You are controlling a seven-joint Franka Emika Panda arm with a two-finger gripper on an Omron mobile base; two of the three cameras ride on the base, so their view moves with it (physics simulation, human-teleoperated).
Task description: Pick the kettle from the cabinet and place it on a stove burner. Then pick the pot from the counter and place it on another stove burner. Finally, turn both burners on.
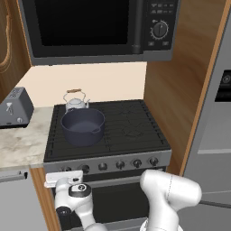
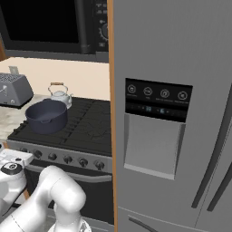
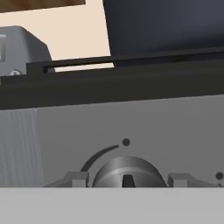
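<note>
on the far left we see the grey toaster (image 1: pixel 15 108) standing on the pale marble counter (image 1: pixel 20 146). next comes the black stove (image 1: pixel 135 135), and on its left side the dark pot (image 1: pixel 83 127) sits on the front left burner, lidless, its inside dark with nothing we can make out in it. just behind the pot, the small silver kettle (image 1: pixel 75 102) rests on the back left burner, lid on, its wire handle upright. the right burners (image 1: pixel 131 122) carry nothing. below, at the stove's front panel, the gripper (image 3: pixel 127 178) is up against the leftmost knob (image 3: pixel 127 171); in the hand view its two fingers (image 3: pixel 75 178) stand on either side of that knob, close to its flanks, pinching it as far as we can tell. overhead hangs the black microwave (image 1: pixel 97 27), and at the far right stands the grey refrigerator (image 2: pixel 172 113).
</note>
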